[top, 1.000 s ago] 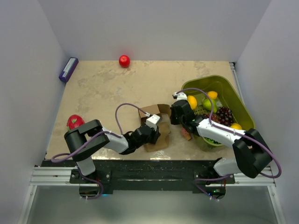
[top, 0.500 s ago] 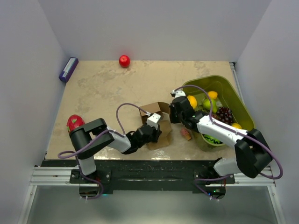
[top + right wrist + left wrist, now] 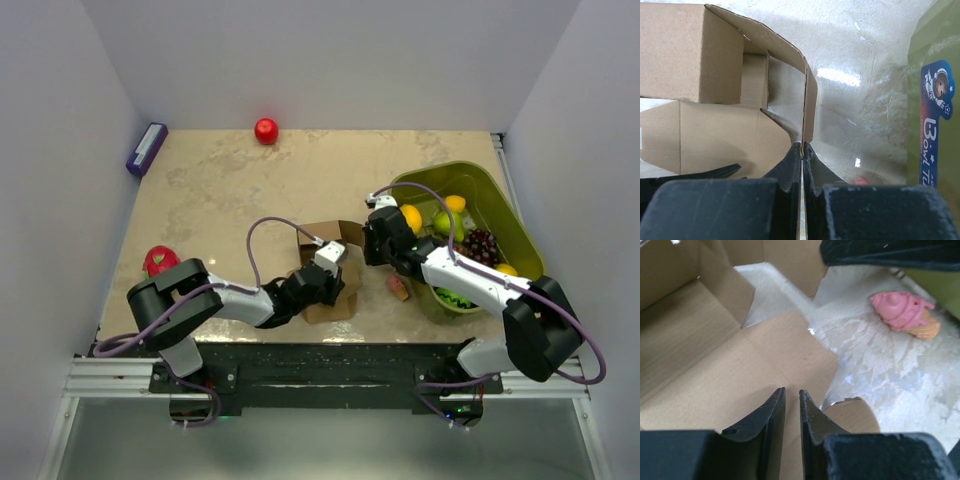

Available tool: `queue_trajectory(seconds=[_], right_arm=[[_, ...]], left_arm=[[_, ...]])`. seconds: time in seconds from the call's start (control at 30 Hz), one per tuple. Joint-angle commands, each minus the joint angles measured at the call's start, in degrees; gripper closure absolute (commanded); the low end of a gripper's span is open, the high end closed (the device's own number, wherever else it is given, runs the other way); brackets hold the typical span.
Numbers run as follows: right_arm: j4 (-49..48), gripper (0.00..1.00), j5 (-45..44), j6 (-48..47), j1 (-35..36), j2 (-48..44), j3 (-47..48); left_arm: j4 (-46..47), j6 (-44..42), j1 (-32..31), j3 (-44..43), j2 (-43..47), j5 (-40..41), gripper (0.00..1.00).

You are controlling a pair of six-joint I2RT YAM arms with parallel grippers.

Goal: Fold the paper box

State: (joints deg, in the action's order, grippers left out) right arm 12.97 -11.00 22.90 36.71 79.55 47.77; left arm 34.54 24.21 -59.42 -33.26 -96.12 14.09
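Observation:
The paper box, brown cardboard and partly set up, lies at the middle front of the table. One wall stands upright and its flaps are spread flat. My right gripper is shut on the upright side wall at its near edge; from above it sits at the box's right side. My left gripper hovers low over a flat flap with its jaws only a narrow slit apart and nothing between them. In the top view it is at the box's near edge.
A pink ice-cream toy lies right of the box. Behind it stands a green basket with fruit. A red ball, a purple block and a red fruit sit farther off.
My right gripper has closed onto the box's side wall. The left arm's elbow swung left while its gripper stayed at the box's near flap.

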Motion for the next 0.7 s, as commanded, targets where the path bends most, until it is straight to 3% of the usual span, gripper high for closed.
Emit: queue_trajectory(seconds=[0.0, 0.33, 0.67], right_arm=[[-0.1, 1.00, -1.1, 0.7, -0.1, -0.4, 1.5], [0.8, 1.00, 0.3, 0.9, -0.1, -0.3, 2.4], [2.9, 1.00, 3.4, 1.6, 0.2, -1.8, 3.0]], left_arm=[[4.6, -0.9, -0.4, -1.9, -0.2, -2.0, 0.77], [12.2, 0.0, -0.5, -2.4, -9.6, -5.4, 0.77], [8.1, 2.6, -0.5, -2.6, -14.1, -3.0, 0.81]])
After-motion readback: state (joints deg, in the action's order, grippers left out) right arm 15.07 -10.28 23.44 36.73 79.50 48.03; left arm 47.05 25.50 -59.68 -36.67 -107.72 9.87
